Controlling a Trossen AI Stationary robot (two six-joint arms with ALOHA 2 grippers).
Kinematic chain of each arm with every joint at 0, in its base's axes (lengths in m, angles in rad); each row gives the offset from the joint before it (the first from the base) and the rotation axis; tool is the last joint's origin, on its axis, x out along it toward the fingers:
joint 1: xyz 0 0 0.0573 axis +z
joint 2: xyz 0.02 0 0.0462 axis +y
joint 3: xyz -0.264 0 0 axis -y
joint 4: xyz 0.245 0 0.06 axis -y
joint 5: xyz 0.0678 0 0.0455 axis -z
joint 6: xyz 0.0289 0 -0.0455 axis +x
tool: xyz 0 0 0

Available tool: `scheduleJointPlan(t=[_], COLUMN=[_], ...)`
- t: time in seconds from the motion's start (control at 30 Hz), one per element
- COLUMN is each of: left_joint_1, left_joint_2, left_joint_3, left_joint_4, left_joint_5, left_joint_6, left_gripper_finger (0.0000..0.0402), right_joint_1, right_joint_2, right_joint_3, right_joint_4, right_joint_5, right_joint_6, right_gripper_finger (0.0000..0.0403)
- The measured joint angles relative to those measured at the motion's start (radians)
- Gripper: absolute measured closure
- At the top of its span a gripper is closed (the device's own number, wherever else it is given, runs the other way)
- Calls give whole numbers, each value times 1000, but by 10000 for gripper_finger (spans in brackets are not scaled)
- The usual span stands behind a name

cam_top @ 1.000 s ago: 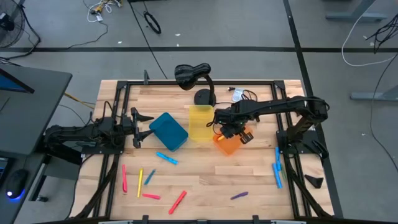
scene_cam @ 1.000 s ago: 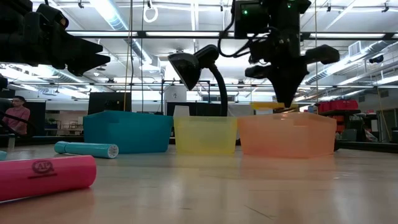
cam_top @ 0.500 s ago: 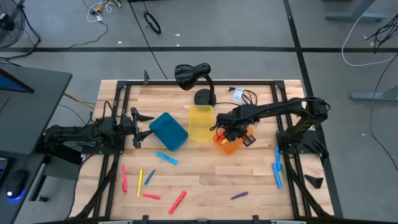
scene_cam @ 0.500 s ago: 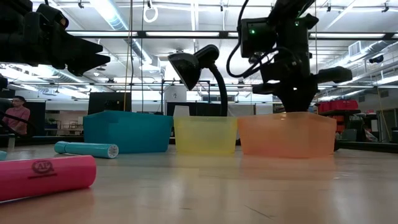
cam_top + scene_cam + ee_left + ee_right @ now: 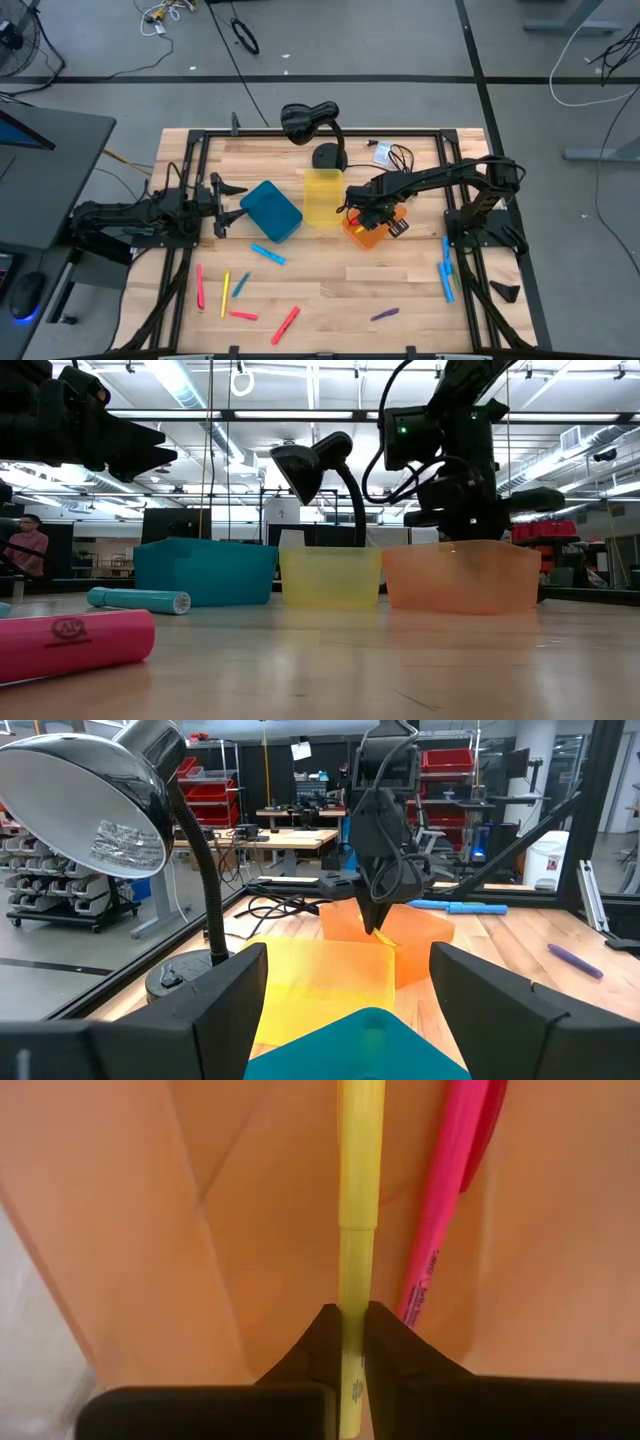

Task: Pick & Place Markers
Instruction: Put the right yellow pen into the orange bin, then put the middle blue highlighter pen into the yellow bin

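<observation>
The right gripper (image 5: 342,1342) pinched a yellow marker (image 5: 356,1210) inside the orange bin (image 5: 366,236), beside a pink marker (image 5: 440,1220). About ten markers (image 5: 284,323) probably remained on the table (image 5: 330,290). The left gripper (image 5: 226,205) waited with fingers spread.

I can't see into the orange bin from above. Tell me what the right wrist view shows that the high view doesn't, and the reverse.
Right wrist only: the right pincer's tips shut on a yellow marker, most of a pink marker beside it.

High only: loose markers on the table, the blue bin, the yellow bin, the open left pincer.

Both: the orange bin.
</observation>
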Motion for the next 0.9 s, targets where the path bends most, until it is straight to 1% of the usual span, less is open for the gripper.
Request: scheduleJointPlan(t=[0.17,0.43,0.63,0.77,0.9], left_joint_1=[0,0,0,0,0], left_joint_2=[0,0,0,0,0], left_joint_3=[0,0,0,0,0], left_joint_4=[0,0,0,0,0], left_joint_5=[0,0,0,0,0], left_joint_6=[0,0,0,0,0], left_gripper_finger=[115,115,115,115,115], right_joint_1=[0,0,0,0,0], right_joint_2=[-1,-1,-1,-1,-7], right_joint_3=[0,0,0,0,0], right_joint_4=[3,0,0,1,1], right_joint_5=[0,0,0,0,0], right_joint_6=[1,2,2,1,4], right_gripper_finger=[370,314,280,267,265])
